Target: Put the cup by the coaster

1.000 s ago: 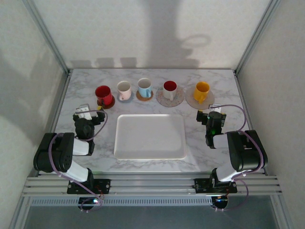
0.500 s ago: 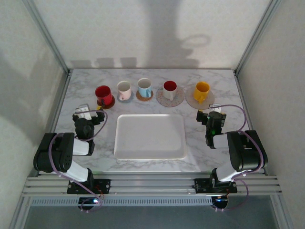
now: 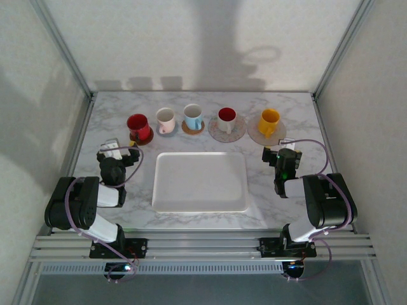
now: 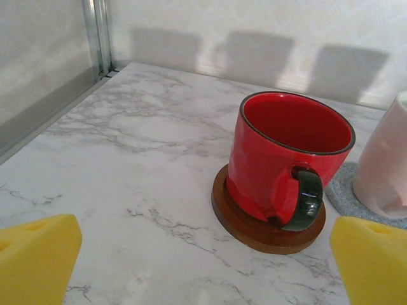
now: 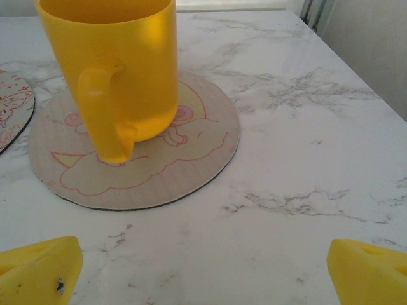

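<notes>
A row of cups (image 3: 193,115) stood at 12 o'clock from the white tray (image 3: 200,181), each one on its own coaster. The red cup (image 4: 289,155) sat on a brown coaster (image 4: 254,225) at 10 o'clock from the tray. The left gripper (image 4: 205,260) was near it, with jaws wide apart and holding nothing. At 2 o'clock the yellow cup (image 5: 114,57) stood on a round patterned coaster (image 5: 191,146); the right gripper (image 5: 203,270) faced it, also spread open and empty

no readable text, labels, brands, numbers, signs
</notes>
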Motion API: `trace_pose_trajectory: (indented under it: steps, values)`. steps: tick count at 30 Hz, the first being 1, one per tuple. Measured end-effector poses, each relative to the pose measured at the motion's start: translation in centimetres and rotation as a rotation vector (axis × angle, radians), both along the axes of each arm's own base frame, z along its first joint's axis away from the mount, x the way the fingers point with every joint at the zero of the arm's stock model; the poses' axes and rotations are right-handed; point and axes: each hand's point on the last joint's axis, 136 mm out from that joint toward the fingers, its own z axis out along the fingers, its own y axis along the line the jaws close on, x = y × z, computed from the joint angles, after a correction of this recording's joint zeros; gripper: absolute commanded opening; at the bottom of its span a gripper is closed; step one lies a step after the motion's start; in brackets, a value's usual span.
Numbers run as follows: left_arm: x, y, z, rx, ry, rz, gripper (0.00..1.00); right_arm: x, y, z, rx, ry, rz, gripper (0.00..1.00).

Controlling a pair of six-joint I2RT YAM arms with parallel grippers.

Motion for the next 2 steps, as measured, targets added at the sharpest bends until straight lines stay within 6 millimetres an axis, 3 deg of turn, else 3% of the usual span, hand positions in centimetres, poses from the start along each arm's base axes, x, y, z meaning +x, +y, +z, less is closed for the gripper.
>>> trace_pose_trajectory:
  steps: [2]
  values:
    - [0.00, 0.00, 0.00, 0.000, 0.000, 0.000, 1.00, 0.02, 0.01, -0.02, 0.003, 0.000, 0.004, 0.99]
